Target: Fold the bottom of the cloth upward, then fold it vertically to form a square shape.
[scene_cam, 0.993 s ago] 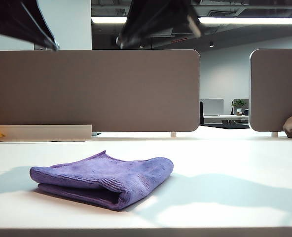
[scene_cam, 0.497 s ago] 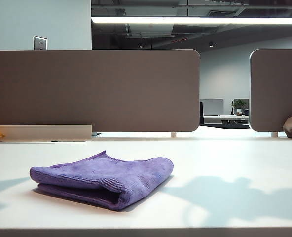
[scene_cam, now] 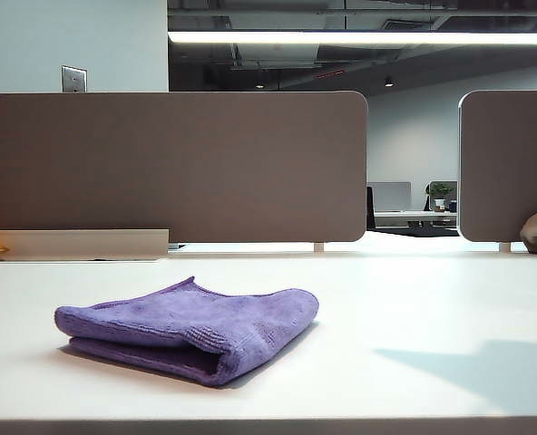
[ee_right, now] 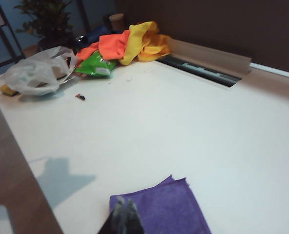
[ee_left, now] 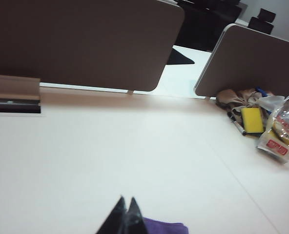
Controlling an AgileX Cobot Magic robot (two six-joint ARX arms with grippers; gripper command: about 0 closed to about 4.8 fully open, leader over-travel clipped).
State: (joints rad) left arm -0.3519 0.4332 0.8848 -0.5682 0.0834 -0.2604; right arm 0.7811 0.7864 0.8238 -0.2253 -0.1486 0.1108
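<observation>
We see one purple cloth (scene_cam: pixel 189 328) lying folded into a near-square on the near white table (scene_cam: pixel 414 299), so we judge both folds done. Left gripper (ee_left: pixel 125 219) and right gripper (ee_right: pixel 125 214), fingers together and empty, hover above it. Two grey partitions (scene_cam: pixel 173 168) stand behind.

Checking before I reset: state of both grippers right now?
Left gripper: closed, empty, raised above the purple towel.
Right gripper: closed, empty, also up above the towel.
</observation>
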